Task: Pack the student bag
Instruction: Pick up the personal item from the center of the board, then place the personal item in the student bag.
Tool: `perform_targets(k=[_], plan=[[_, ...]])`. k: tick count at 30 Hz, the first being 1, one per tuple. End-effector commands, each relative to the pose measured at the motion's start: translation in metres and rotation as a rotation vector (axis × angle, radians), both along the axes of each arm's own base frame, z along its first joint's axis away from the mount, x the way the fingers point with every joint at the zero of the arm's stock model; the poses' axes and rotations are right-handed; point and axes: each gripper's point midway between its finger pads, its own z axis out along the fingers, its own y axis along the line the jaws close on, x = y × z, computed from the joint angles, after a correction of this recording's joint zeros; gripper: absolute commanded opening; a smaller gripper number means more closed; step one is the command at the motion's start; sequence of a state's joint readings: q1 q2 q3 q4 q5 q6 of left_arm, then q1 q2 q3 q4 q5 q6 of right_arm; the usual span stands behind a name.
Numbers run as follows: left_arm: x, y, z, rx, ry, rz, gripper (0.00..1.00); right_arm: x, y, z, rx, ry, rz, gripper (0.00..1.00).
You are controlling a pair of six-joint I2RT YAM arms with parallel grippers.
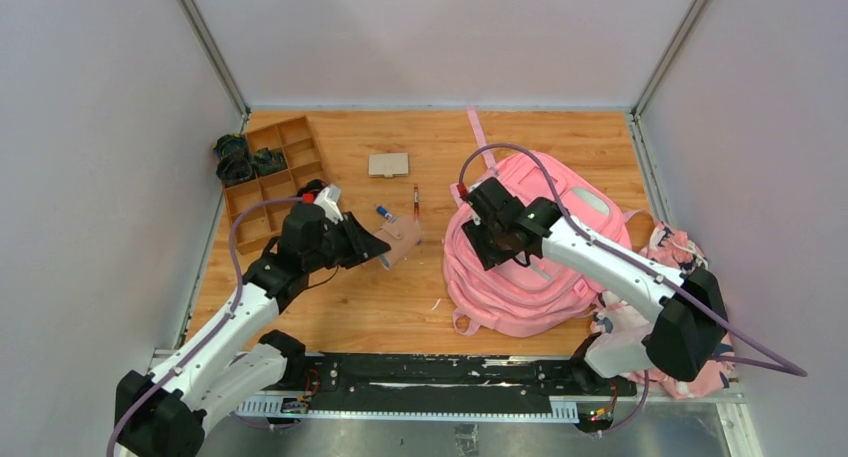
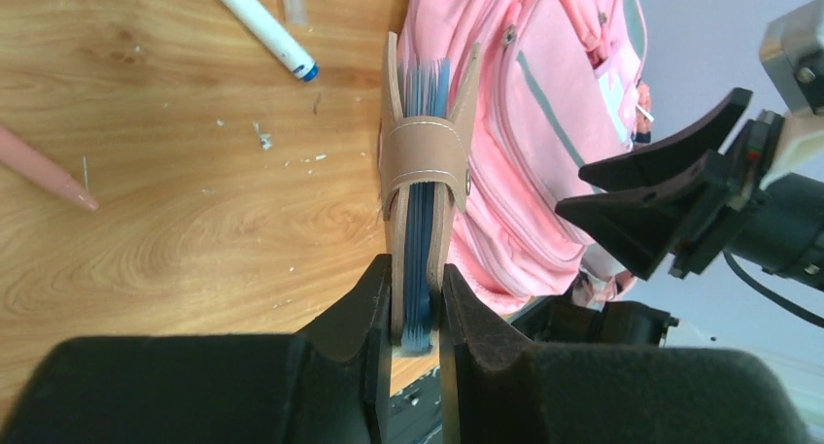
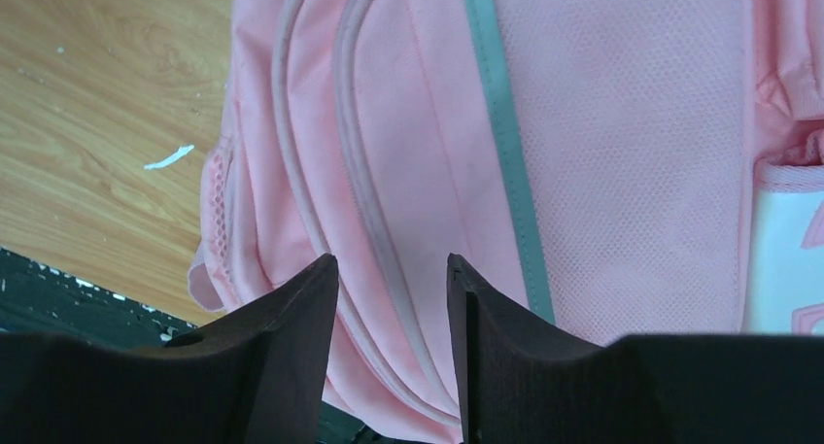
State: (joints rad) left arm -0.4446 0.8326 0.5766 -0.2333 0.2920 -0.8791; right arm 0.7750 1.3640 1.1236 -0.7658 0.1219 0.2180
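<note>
The student bag [image 1: 510, 297], a large pink backpack with a grey zipper strip, lies on the wooden table at centre right. It also shows in the left wrist view [image 2: 544, 123] and fills the right wrist view [image 3: 602, 123]. My left gripper [image 1: 375, 249] [image 2: 418, 298] is shut on a tan notebook with blue page edges [image 1: 403, 242] [image 2: 425, 153], held just left of the bag and above the table. My right gripper [image 1: 482, 239] [image 3: 392, 269] is open and empty, hovering over the bag's front seams. It also shows open in the left wrist view [image 2: 661, 191].
A wooden divider tray [image 1: 275, 172] with dark items [image 1: 235, 157] stands at the back left. A beige case [image 1: 388, 164], a red pen [image 1: 416, 199] and a white marker [image 1: 386, 213] [image 2: 257, 26] lie mid-table. A patterned cloth bundle [image 1: 680, 252] lies right of the bag.
</note>
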Motion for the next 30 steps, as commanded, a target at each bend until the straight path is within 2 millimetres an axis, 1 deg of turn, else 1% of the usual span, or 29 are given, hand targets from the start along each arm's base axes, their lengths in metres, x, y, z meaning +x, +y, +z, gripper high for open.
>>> perform_targets(k=[1,4,6,10,14,17,19,20,21,23,24,27,30], plan=[[-0.002,-0.005,0.002,-0.021,-0.024,-0.038,0.00,-0.023,0.007,0.003,-0.017,-0.004,0.135,0.48],[-0.002,-0.007,-0.001,-0.019,-0.017,-0.047,0.00,-0.033,0.019,0.001,-0.013,-0.007,0.171,0.45],[-0.002,-0.008,-0.001,-0.027,-0.018,-0.055,0.00,-0.032,0.021,-0.005,-0.020,-0.005,0.163,0.45],[-0.002,-0.010,-0.001,-0.037,-0.019,-0.058,0.00,-0.027,0.018,-0.022,-0.078,0.004,0.141,0.45],[-0.004,-0.010,-0.003,-0.042,-0.010,-0.063,0.00,-0.018,0.010,-0.042,-0.167,-0.002,0.121,0.45],[-0.006,-0.011,-0.004,-0.045,-0.005,-0.071,0.00,-0.018,0.009,-0.047,-0.191,0.012,0.117,0.42],[-0.007,-0.011,-0.005,-0.048,-0.005,-0.070,0.00,-0.018,0.010,-0.043,-0.179,0.000,0.113,0.39],[-0.006,-0.011,-0.004,-0.050,-0.008,-0.070,0.00,-0.016,0.009,-0.038,-0.178,-0.014,0.102,0.36],[-0.006,-0.011,-0.005,-0.051,-0.008,-0.070,0.00,-0.014,0.007,-0.033,-0.178,-0.034,0.089,0.28],[-0.006,-0.012,-0.003,-0.053,-0.017,-0.080,0.00,-0.009,0.002,-0.016,-0.168,-0.083,0.054,0.05],[-0.006,-0.014,-0.003,-0.052,-0.014,-0.091,0.00,-0.008,0.001,-0.007,-0.155,-0.106,0.039,0.00],[-0.008,-0.019,-0.002,-0.066,-0.015,-0.128,0.00,-0.004,0.002,0.026,-0.078,-0.179,0.024,0.00],[-0.007,-0.025,0.001,-0.116,-0.020,-0.135,0.00,0.000,0.004,0.057,-0.004,-0.249,0.016,0.00]])
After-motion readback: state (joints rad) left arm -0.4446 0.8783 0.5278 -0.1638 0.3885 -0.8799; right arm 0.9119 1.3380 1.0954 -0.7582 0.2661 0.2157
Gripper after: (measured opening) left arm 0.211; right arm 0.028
